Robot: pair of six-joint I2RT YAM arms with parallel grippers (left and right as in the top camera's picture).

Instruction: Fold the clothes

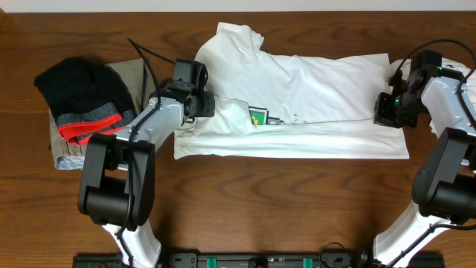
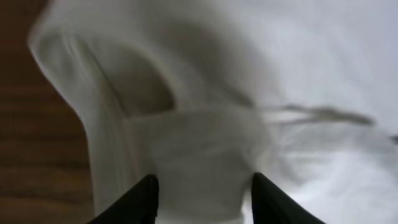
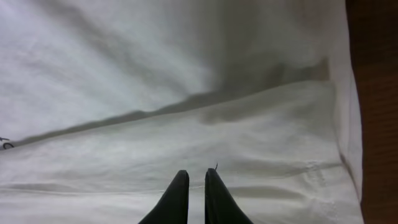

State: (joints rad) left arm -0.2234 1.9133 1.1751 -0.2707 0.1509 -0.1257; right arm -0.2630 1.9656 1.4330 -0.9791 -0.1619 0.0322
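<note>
A dark wooden table [image 1: 297, 201] seen from above, with two robot arms reaching in from the near edge. A white T-shirt [image 1: 320, 82] lies across the middle of the table, partly folded into a long band that runs left to right, its lower part doubled up over itself. A small green-and-black print [image 1: 258, 117] peeks out at the fold line left of centre. One rumpled corner of the shirt sticks up toward the far edge. The left gripper [image 2: 204, 185] hangs over the left end of the shirt, its two dark fingers [image 2: 148, 198] standing apart with loose, creased white cloth below and beyond them, and nothing clamped between them. The right gripper [image 3: 196, 175] is at the shirt's right end, low over a smooth folded layer near the hem. Its fingers [image 3: 177, 196] are almost together with only a thin slit between them, and it is not clear whether any cloth is pinched. At the left side of the table, apart from the shirt, sits a small pile of other clothes: a black piece [image 1: 78, 85] on top, a grey piece with red trim [image 1: 93, 128] beneath it, and a khaki piece [image 1: 130, 74] beside them.
</note>
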